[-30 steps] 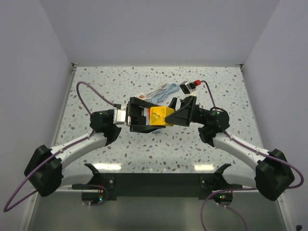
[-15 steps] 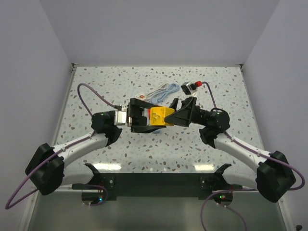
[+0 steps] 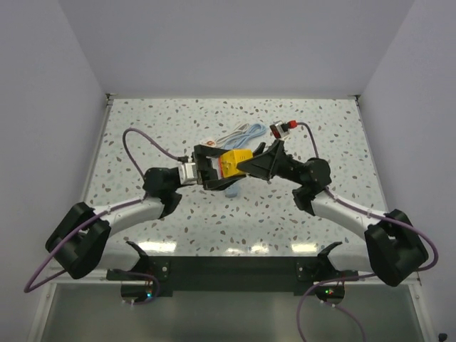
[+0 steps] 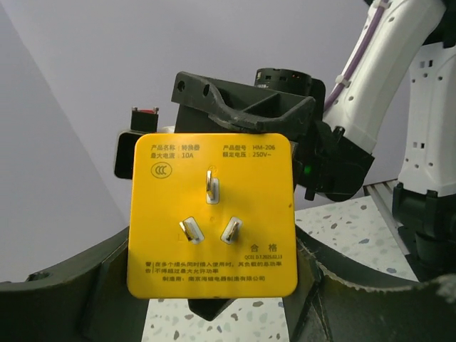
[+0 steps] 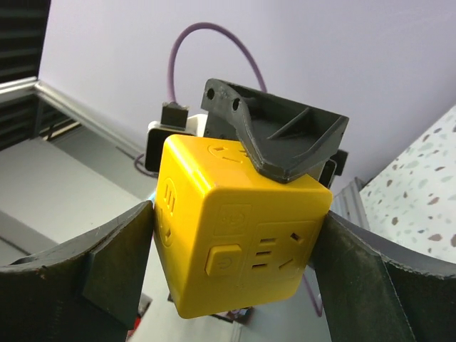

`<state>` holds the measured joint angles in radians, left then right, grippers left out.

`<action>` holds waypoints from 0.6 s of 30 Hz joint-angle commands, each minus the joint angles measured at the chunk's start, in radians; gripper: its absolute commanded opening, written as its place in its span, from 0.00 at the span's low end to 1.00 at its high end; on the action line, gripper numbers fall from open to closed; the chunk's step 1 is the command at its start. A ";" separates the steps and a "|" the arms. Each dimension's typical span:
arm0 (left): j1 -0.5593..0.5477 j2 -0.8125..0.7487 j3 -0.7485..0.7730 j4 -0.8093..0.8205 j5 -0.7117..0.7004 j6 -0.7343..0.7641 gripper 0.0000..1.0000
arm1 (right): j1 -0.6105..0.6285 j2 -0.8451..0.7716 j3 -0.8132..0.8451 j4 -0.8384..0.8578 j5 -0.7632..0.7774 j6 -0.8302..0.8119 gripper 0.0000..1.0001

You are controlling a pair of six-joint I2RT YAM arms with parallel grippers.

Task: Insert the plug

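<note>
A yellow cube plug adapter (image 3: 234, 162) hangs above the table middle, held between both grippers. My left gripper (image 3: 216, 168) is shut on it from the left. In the left wrist view (image 4: 211, 285) its three-pronged face (image 4: 211, 214) points at the camera. My right gripper (image 3: 251, 164) is shut on it from the right. In the right wrist view (image 5: 235, 249) the cube (image 5: 242, 235) sits between my fingers, socket face and button showing. A left finger (image 5: 285, 139) lies on top of it. The socket strip (image 3: 229, 136) with a red switch (image 3: 283, 127) lies behind.
A light blue cable (image 3: 249, 132) lies coiled by the strip at the back middle, and a blue piece (image 3: 231, 190) shows on the table just under the grippers. White walls stand on three sides of the speckled table (image 3: 142, 135). Purple arm cables loop beside each wrist.
Both grippers have come down and shifted slightly toward the back with the yellow cube. The cube has tilted and both wrists have turned. Both grips hold.
</note>
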<state>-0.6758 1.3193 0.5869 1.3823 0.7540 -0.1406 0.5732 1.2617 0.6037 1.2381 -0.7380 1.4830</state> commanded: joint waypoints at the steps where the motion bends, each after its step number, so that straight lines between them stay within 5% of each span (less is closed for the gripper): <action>1: 0.001 0.078 -0.024 -0.079 -0.075 0.010 0.24 | 0.017 0.075 0.008 0.280 -0.023 -0.072 0.00; 4: 0.001 0.141 -0.010 0.016 -0.003 -0.028 0.01 | 0.014 0.169 0.028 0.374 -0.032 0.020 0.13; 10: 0.001 0.192 0.027 0.078 0.079 -0.040 0.00 | 0.008 0.153 0.053 0.368 -0.063 0.019 0.34; 18: 0.021 0.222 0.011 0.250 0.148 -0.145 0.00 | -0.026 0.021 0.038 0.256 -0.075 -0.030 0.30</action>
<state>-0.6514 1.5002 0.6102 1.4075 0.8276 -0.1894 0.5503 1.3907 0.6033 1.2179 -0.7860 1.5066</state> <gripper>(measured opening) 0.663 0.753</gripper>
